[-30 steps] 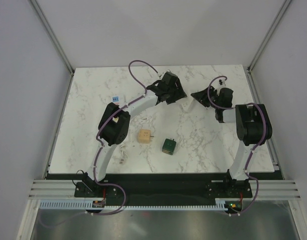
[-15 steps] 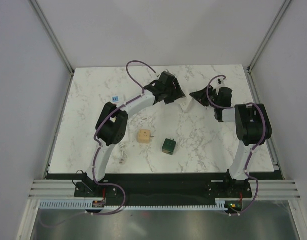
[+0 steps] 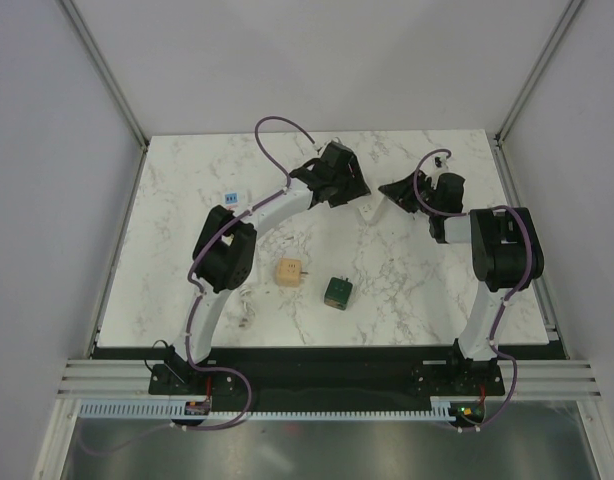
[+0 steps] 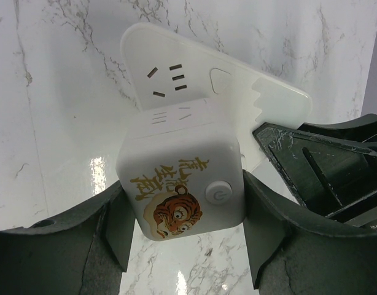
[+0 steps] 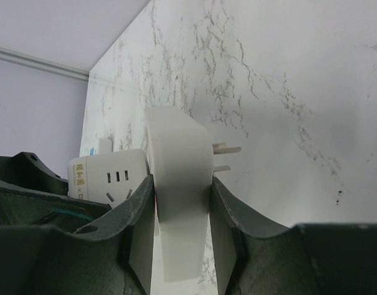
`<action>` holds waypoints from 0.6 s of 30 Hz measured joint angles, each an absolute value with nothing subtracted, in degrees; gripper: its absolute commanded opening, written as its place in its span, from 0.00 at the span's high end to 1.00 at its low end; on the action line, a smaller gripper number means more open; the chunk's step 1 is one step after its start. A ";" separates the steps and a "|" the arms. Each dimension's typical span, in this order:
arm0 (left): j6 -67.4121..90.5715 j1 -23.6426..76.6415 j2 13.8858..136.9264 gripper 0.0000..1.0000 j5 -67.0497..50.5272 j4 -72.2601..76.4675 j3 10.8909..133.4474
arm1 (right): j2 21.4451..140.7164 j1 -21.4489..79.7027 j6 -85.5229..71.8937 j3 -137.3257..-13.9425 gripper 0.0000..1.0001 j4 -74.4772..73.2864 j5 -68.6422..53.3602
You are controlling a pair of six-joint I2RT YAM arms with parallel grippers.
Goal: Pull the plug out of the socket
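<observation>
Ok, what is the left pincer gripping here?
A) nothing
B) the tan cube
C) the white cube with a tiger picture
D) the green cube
C: the left wrist view shows the left pincer shut on the white tiger cube; the green cube and tan cube lie untouched.

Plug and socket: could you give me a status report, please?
Left fingers shut on tiger plug. Right fingers shut on socket. Pair looks joined. Nothing blocking.

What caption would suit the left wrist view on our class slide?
Left gripper gripping the tiger-printed plug, which sits against the white socket plate.
</observation>
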State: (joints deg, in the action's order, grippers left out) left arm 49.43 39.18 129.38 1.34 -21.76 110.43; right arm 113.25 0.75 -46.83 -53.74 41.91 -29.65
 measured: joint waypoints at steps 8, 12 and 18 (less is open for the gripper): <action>51.62 38.44 129.38 0.98 -1.96 -21.15 109.89 | 111.70 0.78 -45.15 -53.74 1.00 39.68 -28.47; 55.53 37.32 127.46 0.98 -5.08 -16.19 104.22 | 110.96 1.58 -43.11 -53.82 1.00 38.06 -27.29; 55.00 37.85 126.80 0.98 -1.04 -20.51 106.83 | 110.93 2.63 -43.00 -55.31 1.00 37.30 -26.55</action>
